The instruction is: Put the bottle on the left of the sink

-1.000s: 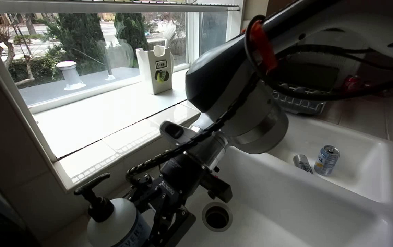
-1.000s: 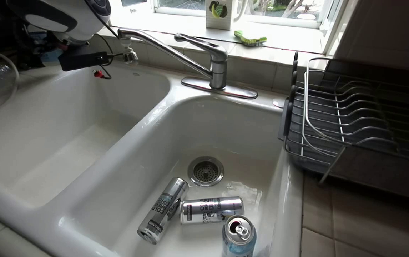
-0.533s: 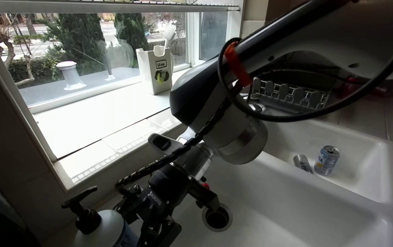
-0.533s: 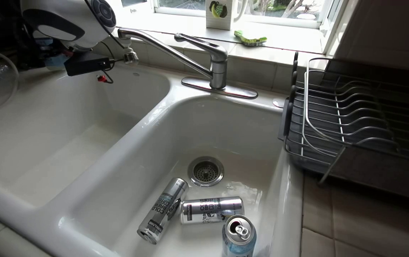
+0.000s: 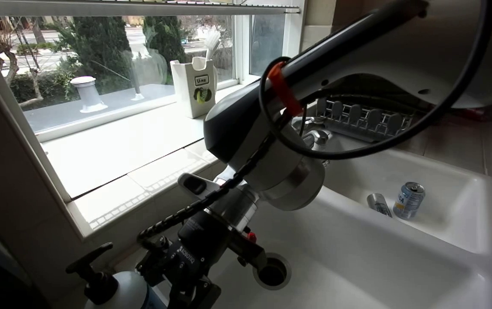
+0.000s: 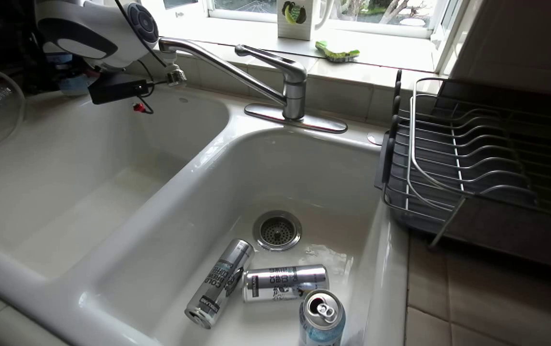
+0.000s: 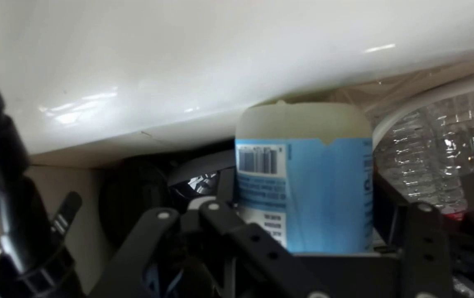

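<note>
The bottle (image 5: 123,292) has a black pump head and a whitish body, and stands upright at the lower left of an exterior view; its lower part is cut off. In the wrist view its blue label and pale base (image 7: 303,120) fill the middle. My gripper (image 7: 303,194) is opening, with a finger on each side of it. The gripper (image 5: 173,292) also shows in an exterior view, beside the bottle. The white sink (image 6: 160,192) has two basins; its rim (image 7: 158,120) runs just beyond the bottle's base. I cannot tell whether the base touches the counter.
A chrome faucet (image 6: 294,91) stands behind the sink. Several cans (image 6: 285,283) lie or stand in a basin. Clear plastic bottles (image 7: 423,157) are close beside the bottle. A dish rack (image 6: 448,158) and a white container (image 5: 194,90) on the window ledge also show.
In an exterior view the arm, gripper and bottle have moved together to the left and downward. The bottle stays between the fingers. The cans and sink are unchanged.
</note>
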